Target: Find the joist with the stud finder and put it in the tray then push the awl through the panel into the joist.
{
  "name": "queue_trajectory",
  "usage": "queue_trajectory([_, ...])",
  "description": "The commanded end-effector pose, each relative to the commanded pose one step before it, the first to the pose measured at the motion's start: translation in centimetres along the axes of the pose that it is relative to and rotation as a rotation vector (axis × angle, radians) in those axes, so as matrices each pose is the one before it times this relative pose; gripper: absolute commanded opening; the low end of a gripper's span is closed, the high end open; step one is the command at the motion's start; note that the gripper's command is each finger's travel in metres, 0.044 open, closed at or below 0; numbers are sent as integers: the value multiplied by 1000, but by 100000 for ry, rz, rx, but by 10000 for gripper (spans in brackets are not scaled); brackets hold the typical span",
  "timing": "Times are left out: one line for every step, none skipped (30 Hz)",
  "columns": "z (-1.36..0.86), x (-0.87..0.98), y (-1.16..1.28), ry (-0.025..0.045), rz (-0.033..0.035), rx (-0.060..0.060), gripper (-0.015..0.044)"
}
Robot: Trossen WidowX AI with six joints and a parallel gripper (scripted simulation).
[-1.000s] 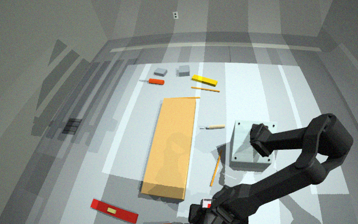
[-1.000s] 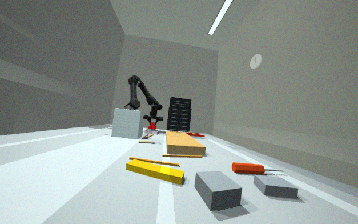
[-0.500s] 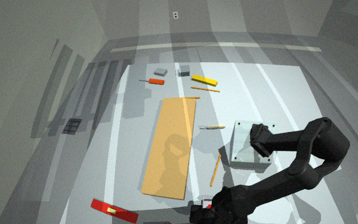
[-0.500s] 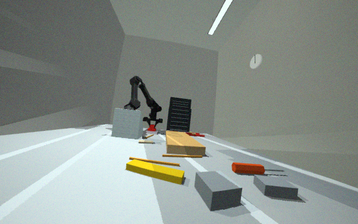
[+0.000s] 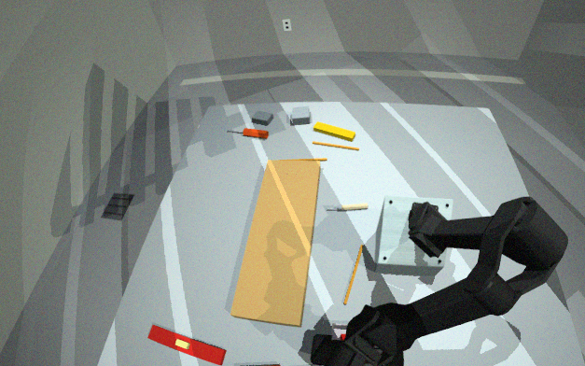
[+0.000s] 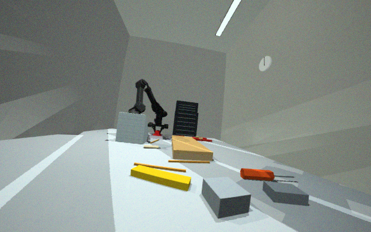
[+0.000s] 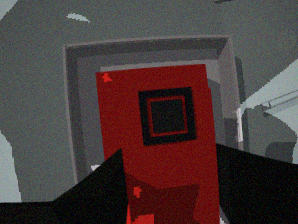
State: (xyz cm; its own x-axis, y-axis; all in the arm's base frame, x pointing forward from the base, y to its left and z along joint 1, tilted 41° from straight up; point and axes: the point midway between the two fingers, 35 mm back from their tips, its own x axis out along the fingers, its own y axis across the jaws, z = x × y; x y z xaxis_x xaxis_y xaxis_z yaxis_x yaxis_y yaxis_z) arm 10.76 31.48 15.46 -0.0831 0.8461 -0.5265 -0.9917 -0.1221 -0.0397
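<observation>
Red stud finder (image 6: 157, 133) (image 7: 172, 165) sits clamped between the partly open fingers of the gripper (image 6: 158, 127) (image 7: 161, 149), over the grey tray (image 7: 71, 115).

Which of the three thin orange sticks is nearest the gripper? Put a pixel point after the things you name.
The stick (image 5: 354, 274) (image 6: 154, 141) between the tan slab (image 5: 275, 210) (image 6: 192, 155) and the pale box (image 5: 395, 233) (image 6: 131, 128); the other two lie past the slab's end farthest from the robot.
</observation>
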Motion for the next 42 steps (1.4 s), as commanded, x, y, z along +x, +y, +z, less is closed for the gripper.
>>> queue_trajectory([56, -28, -2, -78, 6, -107, 210])
queue_trajectory([0, 0, 0, 0, 0, 0, 236])
queue_trajectory([0, 0, 0, 0, 0, 0, 263])
queue_trajectory([0, 0, 0, 0, 0, 0, 289])
queue_trajectory([0, 0, 0, 0, 0, 0, 315])
queue_trajectory([81, -222, -58, 59, -2, -29, 341])
queue_trajectory([165, -466, -110, 115, -3, -55, 368])
queue_trajectory([215, -631, -127, 135, -4, -63, 394])
queue_trajectory([271, -836, -131, 146, -4, -66, 420])
queue_trajectory([333, -1093, -109, 136, -6, -59, 440])
queue_trajectory([398, -1404, -41, 90, -13, -36, 440])
queue_trajectory([354, -1340, 61, 2, -21, 4, 440])
queue_trajectory([320, -1279, 150, -72, -32, 34, 440])
queue_trajectory([244, -1020, 183, -109, -36, 47, 440])
queue_trajectory([150, -642, 145, -92, -28, 39, 440])
queue_trajectory([51, -219, 55, -36, -11, 15, 440])
queue_trajectory([0, 0, 0, 0, 0, 0, 440])
queue_trajectory([-673, 1473, -672, 993, -1154, 1199, 440])
queue_trajectory([-555, 112, -672, 1444, -1196, 1658, 440])
queue_trajectory([-940, 173, -1110, 2372, -1935, 2807, 440])
queue_trajectory([-1195, 234, -1328, 2900, -2142, 3502, 440])
queue_trajectory([-1216, 235, -1310, 2844, -1995, 3577, 440])
queue_trajectory([-1229, 227, -1295, 2770, -1875, 3649, 440])
queue_trajectory([-1241, 220, -1277, 2695, -1752, 3718, 440])
queue_trajectory([-1253, 214, -1259, 2617, -1626, 3784, 440])
queue_trajectory([-1264, 210, -1238, 2538, -1498, 3845, 440])
queue_trajectory([-1273, 206, -1216, 2457, -1367, 3903, 440])
queue_trajectory([-1346, 185, -1234, 2399, -1247, 4846, 440])
queue_trajectory([-1373, 185, -1240, 2336, -1137, 5005, 440])
queue_trajectory([-1371, 183, -1219, 2221, -996, 5058, 440])
queue_trajectory([-1367, 181, -1196, 2106, -852, 5105, 440])
queue_trajectory([-1363, 181, -1172, 1990, -705, 5146, 440])
queue_trajectory([-1357, 182, -1146, 1874, -555, 5181, 440])
queue_trajectory([-1350, 184, -1118, 1759, -402, 5210, 440])
queue_trajectory([-1343, 188, -1089, 1643, -247, 5232, 440])
queue_trajectory([-1246, 180, -993, 1432, -89, 4908, 440])
queue_trajectory([-1021, 157, -807, 1122, 25, 3980, 440])
queue_trajectory([-1201, 225, -940, 1383, 69, 3718, 440])
queue_trajectory([-1498, 289, -1102, 1596, 295, 4608, 440])
queue_trajectory([-1499, 304, -1038, 1460, 526, 4600, 440])
queue_trajectory([-1496, 320, -971, 1318, 756, 4576, 440])
queue_trajectory([-1488, 338, -902, 1171, 984, 4542, 440])
